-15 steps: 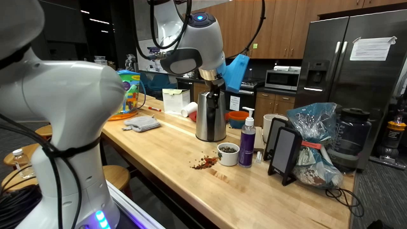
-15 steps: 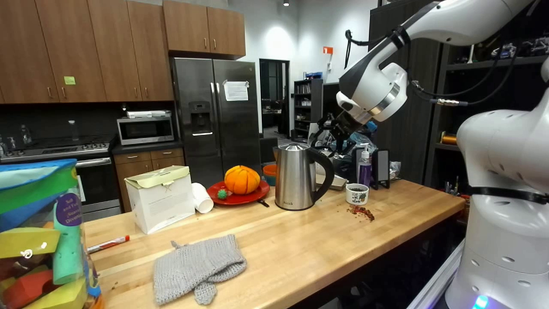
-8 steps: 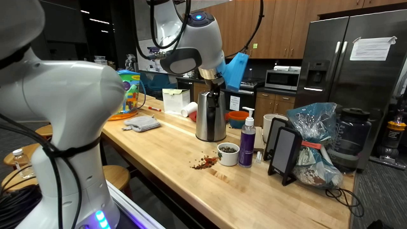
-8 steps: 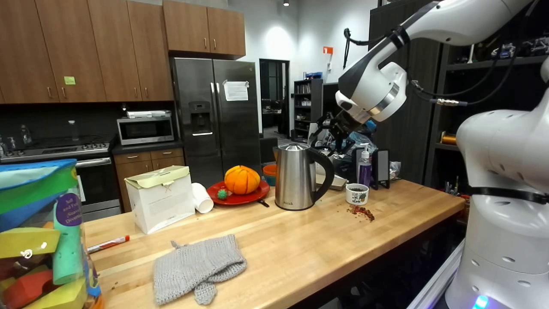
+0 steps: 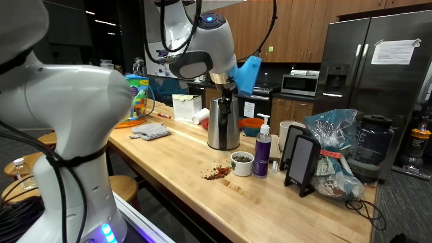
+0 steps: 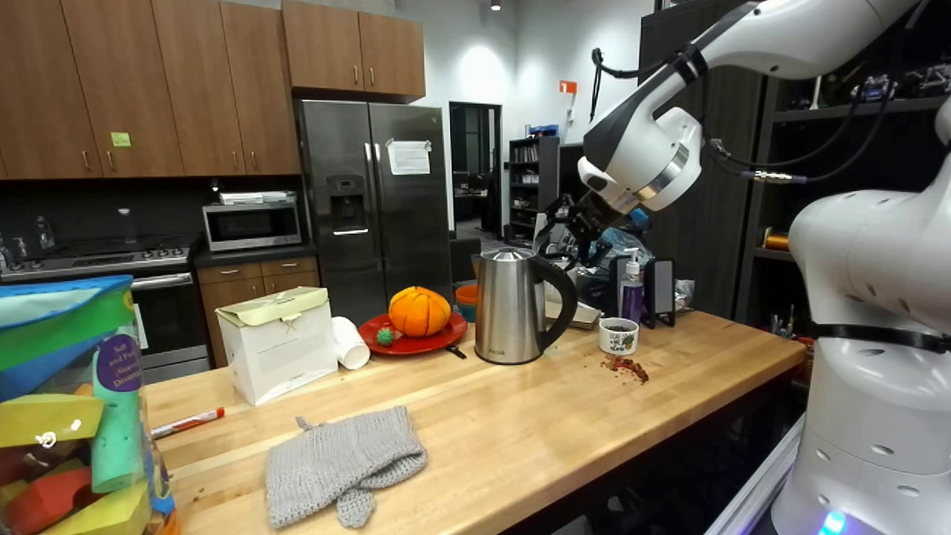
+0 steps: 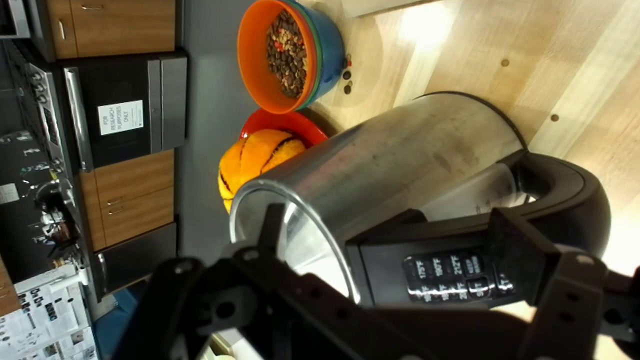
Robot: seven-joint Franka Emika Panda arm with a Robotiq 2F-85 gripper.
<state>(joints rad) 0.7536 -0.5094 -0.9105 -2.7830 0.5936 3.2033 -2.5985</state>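
While the steel kettle (image 6: 507, 308) stands upright on the wooden surface (image 6: 483, 438), the tool (image 7: 390, 220) hangs by the top of the kettle's black handle (image 6: 569, 301), fingers (image 7: 522, 247) spread apart; whether they touch it, I cannot tell. Nearby are stacked bowls (image 7: 327, 55) and an orange pumpkin (image 6: 420, 312) on a red plate (image 6: 425, 345).

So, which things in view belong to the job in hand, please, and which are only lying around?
Seems part of the job:
kettle
gripper, open near the kettle's handle

Seems just lying around:
grey knitted cloth
white box
marker
pumpkin
red plate
pump bottle
stacked bowls
small white cup
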